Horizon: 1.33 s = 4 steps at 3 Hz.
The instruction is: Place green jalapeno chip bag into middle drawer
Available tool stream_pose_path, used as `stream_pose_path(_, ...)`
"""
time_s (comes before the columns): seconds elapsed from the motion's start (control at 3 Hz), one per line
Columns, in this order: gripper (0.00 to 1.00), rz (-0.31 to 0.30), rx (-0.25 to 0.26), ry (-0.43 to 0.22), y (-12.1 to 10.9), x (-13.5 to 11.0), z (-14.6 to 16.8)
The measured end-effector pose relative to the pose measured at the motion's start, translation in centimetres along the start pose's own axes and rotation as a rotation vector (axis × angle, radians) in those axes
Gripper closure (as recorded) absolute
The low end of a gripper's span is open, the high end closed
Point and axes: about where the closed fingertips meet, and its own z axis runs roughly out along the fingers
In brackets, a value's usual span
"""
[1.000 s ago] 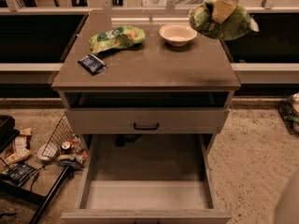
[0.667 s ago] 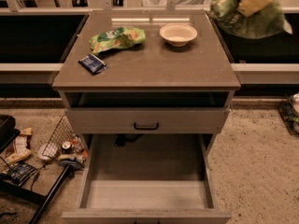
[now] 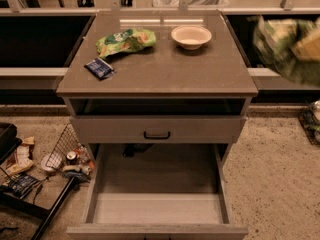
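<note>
Counter (image 3: 165, 69) edge cleared: I see end effector (image 3: 306, 46) pinching green jalapeno chip bag (image 3: 279, 49), swung right, about as high as second ago, well apart from open middle drawer (image 3: 157, 208). Lowering remains.

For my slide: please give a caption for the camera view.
Tool at right edge with green jalapeno chip bag; middle drawer open below.

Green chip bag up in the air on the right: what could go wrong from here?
The claw holds the green jalapeno chip bag right of the cabinet, far from the open middle drawer. Swinging over, it might clip the cabinet's corner, or slip and land on the floor.
</note>
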Motion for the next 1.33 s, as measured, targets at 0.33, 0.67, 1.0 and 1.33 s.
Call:
stream_pose_path(0.33,1.00,0.066,-0.107,0.062,2.9,10.5,4.4)
stream_pose_path(0.67,1.00,0.047,-0.231,0.107,6.1,17.1,10.7)
stream_pose_path(1.0,1.00,-0.030,-0.380,0.109,8.8,20.8,18.0)
stream_pose_path(1.33,1.00,-0.030,-0.380,0.109,8.8,20.8,18.0)
